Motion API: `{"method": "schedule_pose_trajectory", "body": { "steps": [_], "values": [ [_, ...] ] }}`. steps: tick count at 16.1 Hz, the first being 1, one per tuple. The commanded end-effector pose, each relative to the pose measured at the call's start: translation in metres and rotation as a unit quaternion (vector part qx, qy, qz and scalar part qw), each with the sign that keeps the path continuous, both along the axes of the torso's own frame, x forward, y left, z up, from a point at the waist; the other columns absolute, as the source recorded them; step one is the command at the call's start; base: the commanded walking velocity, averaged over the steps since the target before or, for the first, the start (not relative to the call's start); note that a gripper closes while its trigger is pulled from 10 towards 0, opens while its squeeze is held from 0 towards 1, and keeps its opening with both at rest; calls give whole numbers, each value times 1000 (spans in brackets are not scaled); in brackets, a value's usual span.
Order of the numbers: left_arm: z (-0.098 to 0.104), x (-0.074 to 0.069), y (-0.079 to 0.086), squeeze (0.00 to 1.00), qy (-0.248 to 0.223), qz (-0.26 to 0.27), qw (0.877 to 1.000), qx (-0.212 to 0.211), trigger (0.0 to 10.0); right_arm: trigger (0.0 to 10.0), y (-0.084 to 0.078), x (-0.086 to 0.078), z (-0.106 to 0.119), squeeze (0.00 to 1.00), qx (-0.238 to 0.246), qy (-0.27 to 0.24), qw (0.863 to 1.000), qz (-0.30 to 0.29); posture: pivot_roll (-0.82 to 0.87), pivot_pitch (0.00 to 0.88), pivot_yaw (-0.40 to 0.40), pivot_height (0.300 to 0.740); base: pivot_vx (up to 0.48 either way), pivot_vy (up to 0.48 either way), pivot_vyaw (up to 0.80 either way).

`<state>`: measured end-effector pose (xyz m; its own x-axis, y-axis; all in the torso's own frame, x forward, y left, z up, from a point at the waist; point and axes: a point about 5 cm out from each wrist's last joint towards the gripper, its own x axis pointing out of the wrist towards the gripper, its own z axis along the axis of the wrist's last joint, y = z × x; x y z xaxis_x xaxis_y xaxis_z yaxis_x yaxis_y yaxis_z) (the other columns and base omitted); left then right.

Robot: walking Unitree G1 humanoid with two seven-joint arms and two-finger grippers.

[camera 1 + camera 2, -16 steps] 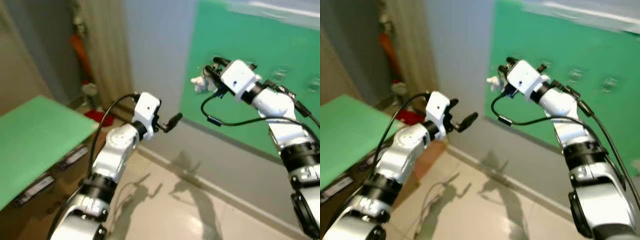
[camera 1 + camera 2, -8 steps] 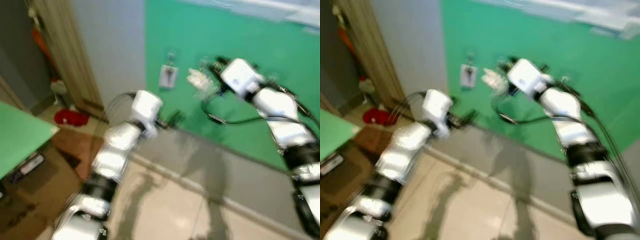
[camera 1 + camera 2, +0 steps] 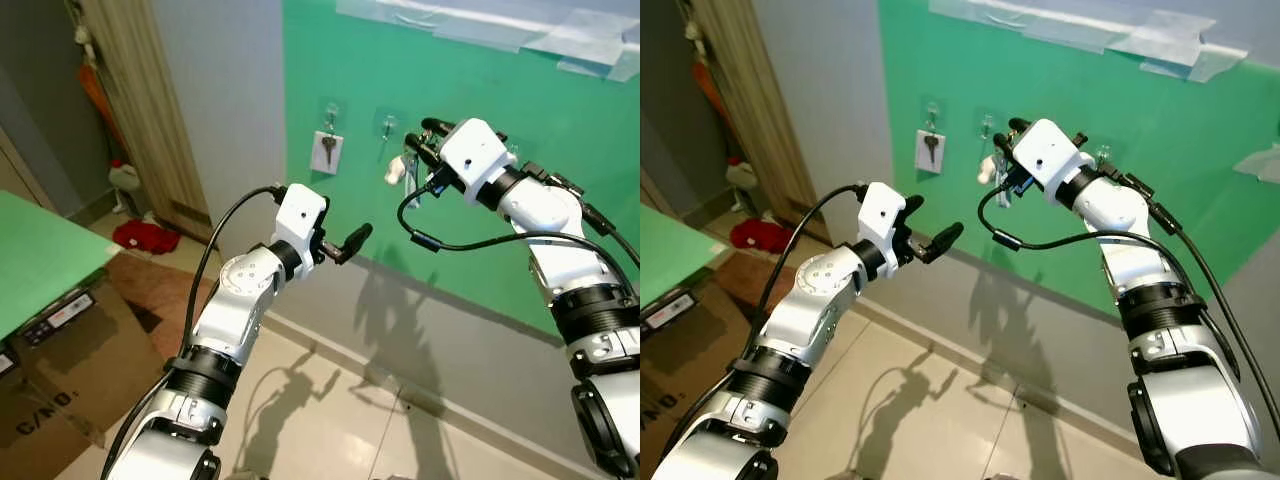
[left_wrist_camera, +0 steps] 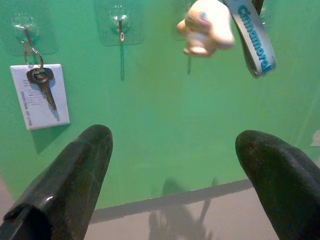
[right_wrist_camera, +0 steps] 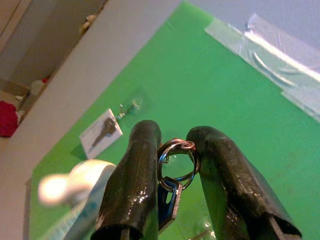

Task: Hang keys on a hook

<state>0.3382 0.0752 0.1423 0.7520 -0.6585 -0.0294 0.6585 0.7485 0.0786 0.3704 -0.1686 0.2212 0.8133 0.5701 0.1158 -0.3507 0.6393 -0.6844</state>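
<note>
The view has swung round to face the green wall (image 3: 480, 150), and the right gripper (image 5: 172, 200) is now up close to the hooks (image 4: 120, 27). The key ring (image 5: 176, 160) sits pinched between its fingers (image 5: 132, 190), a plush charm (image 4: 206, 27) dangling below. Left gripper (image 4: 175, 165), fingers spread, held forward at chest height. One key (image 4: 42, 82) already hangs on a hook.
</note>
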Motion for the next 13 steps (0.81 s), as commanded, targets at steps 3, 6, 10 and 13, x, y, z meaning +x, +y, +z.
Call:
{"method": "schedule_pose_trajectory", "body": {
  "steps": [3, 6, 10, 13],
  "values": [
    [-1, -1, 0, 0, 3, -2, 1000, 6, 10000, 0, 2, 1, 0, 0, 5, 8, 1000, 6, -16, 0, 2, 740, 0, 0, 0],
    [-1, 0, 1, 0, 4, 0, 1000, 4, 10000, 0, 3, 2, -2, 0, 10, 14, 1000, 2, -16, 0, 3, 740, 0, 0, 0],
    [0, 0, 2, 0, 7, -1, 1000, 1, 10000, 0, 2, 8, -7, 0, 20, 17, 999, -34, -13, 0, 2, 740, 0, 0, 0],
    [1, 0, 2, 0, 10, -3, 1000, -6, 10000, 0, 6, 8, -10, 0, 22, 20, 999, -30, -9, 0, 1, 740, 161, 139, 0]
  ]
}}
